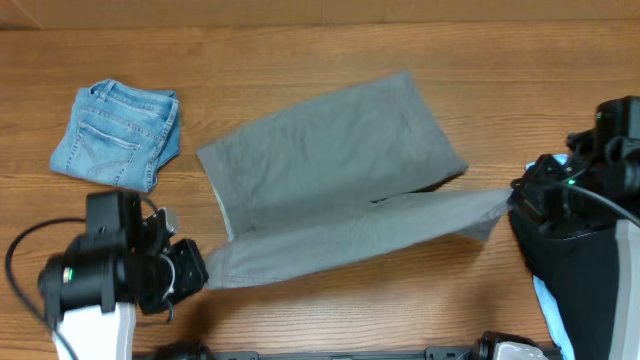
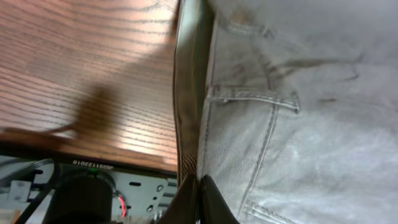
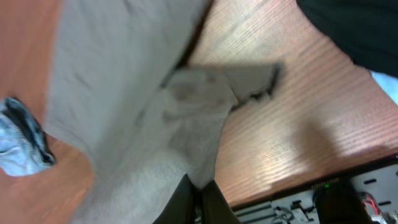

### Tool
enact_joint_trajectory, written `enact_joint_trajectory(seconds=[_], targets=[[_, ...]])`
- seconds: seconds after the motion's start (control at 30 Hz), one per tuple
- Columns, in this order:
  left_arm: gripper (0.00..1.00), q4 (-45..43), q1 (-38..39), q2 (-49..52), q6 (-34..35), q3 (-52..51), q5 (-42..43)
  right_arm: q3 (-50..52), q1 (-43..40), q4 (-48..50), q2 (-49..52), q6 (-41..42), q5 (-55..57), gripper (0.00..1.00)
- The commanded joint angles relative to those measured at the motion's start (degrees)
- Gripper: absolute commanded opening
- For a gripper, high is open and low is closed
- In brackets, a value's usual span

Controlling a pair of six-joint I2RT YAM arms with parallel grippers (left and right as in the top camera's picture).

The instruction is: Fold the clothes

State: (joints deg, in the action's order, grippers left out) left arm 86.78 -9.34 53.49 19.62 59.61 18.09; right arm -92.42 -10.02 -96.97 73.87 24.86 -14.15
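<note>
Grey shorts point(image 1: 340, 165) are pinched at their near-left waistband corner by the closed left gripper point(image 1: 193, 268), well above the wooden table point(image 1: 330, 60). A black garment point(image 1: 580, 290) lies near right. Just beyond it, the right gripper point(image 1: 518, 200) is clamped on a leg hem. The shorts stretch between both grippers, the rest spread mid-table. Folded denim point(image 1: 118, 135) lies far left.

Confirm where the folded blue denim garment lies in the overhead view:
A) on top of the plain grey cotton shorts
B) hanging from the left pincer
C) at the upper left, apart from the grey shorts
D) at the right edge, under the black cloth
C: the folded blue denim garment rests on the wooden table at the upper left, with bare wood between it and the plain grey cotton shorts.
</note>
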Motion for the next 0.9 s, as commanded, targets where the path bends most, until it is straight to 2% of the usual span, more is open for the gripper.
enact_joint_trajectory(seconds=[0.0, 0.13, 0.33, 0.4, 0.67, 0.8, 0.83, 0.87], targets=[[0.04, -0.33, 0.33, -5.18, 3.69, 1.01, -0.96, -2.93, -0.22, 1.90, -0.42, 1.81, 2.10, 0.04], [0.04, -3.80, 0.33, -5.14, 5.49, 0.98, -6.25, -2.91, -0.22, 8.09, 2.10, 2.38, 1.95, 0.04], [0.04, -22.25, 0.33, -0.42, 8.26, 0.98, -15.50, -2.84, 0.02, 26.45, 11.41, 2.40, -3.37, 0.04], [0.04, -27.74, 0.33, 3.19, 7.69, 0.98, -19.19, -2.84, 0.94, 32.33, 16.22, 3.13, -4.61, 0.04], [0.04, -47.25, 0.35, 24.96, 4.59, 0.98, -20.59, -2.80, 6.27, 52.61, 33.81, 3.78, -6.36, 0.04], [0.04, -52.15, 0.37, 33.03, 4.76, 0.98, -20.35, -2.80, 7.39, 57.09, 37.64, 3.89, -6.49, 0.05], [0.04, -53.05, 0.35, 34.05, 4.83, 0.98, -20.35, -2.80, 7.48, 57.72, 38.16, 3.87, -6.49, 0.28], [0.06, -53.99, 0.35, 34.69, 4.81, 0.98, -20.41, -2.80, 7.45, 57.86, 38.40, 3.85, -6.49, 0.55]])
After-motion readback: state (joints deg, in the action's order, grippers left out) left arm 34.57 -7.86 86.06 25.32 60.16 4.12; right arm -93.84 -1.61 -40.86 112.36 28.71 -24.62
